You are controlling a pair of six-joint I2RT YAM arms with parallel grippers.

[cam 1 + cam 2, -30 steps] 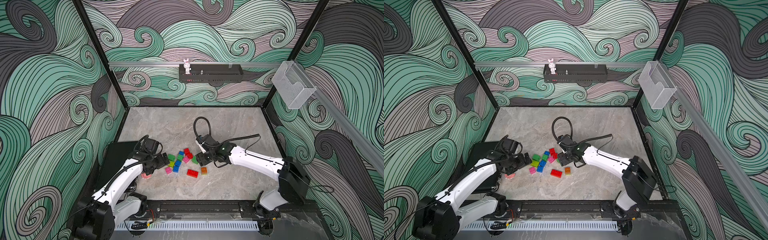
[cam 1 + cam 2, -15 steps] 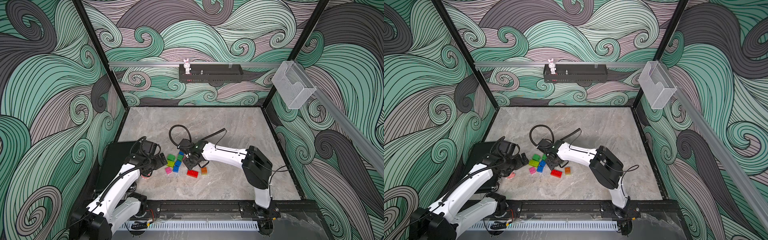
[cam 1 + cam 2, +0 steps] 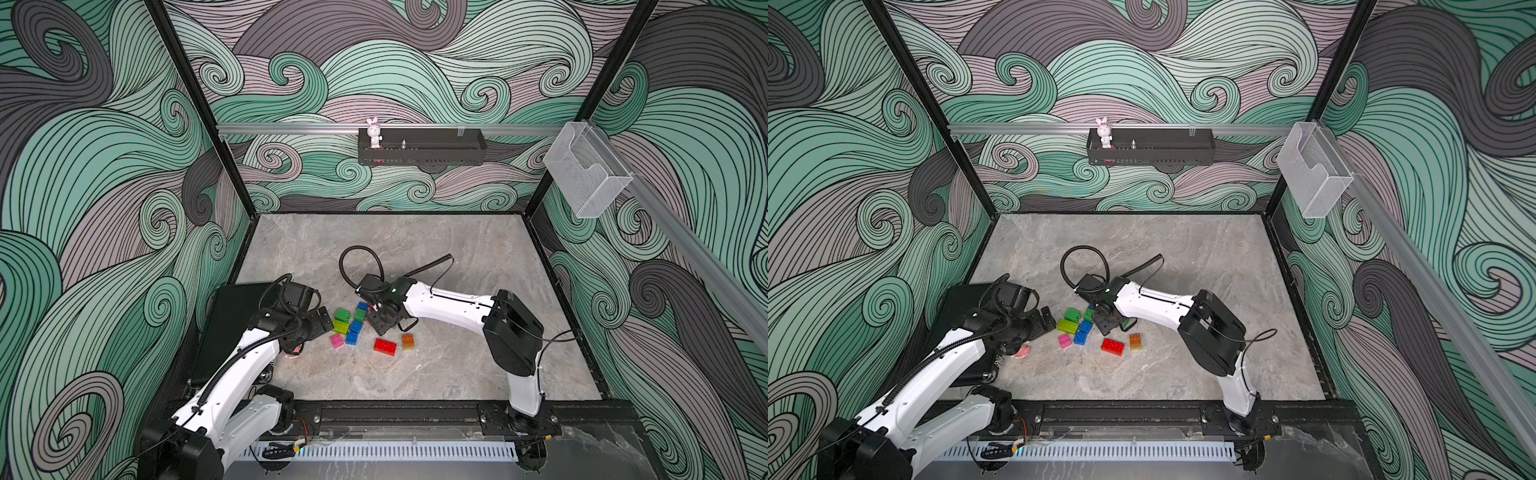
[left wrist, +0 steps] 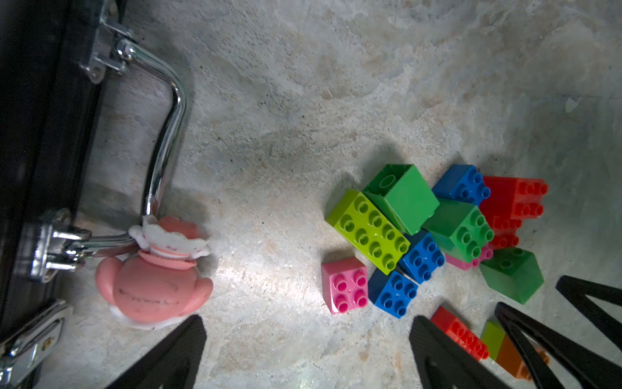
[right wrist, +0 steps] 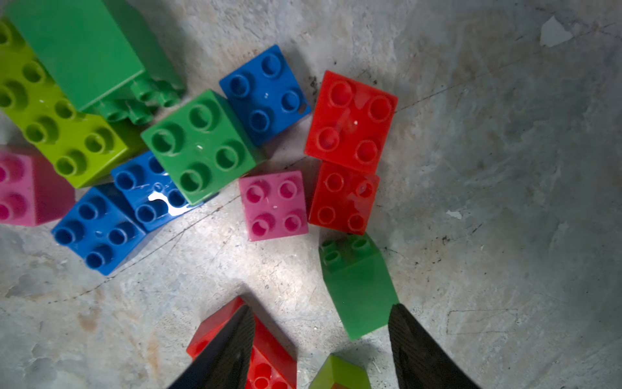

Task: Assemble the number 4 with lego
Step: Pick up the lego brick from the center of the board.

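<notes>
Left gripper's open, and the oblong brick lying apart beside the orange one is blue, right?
Not blue: the oblong brick beside the orange one is red, as both top views show. The left gripper is open, as you say.

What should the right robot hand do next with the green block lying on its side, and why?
Probably lower a little and close on the tipped green brick. The right gripper hangs just above it, holding nothing. The brick already lies between its open jaws, so it looks like the easiest piece to pick up for the 4.
</notes>
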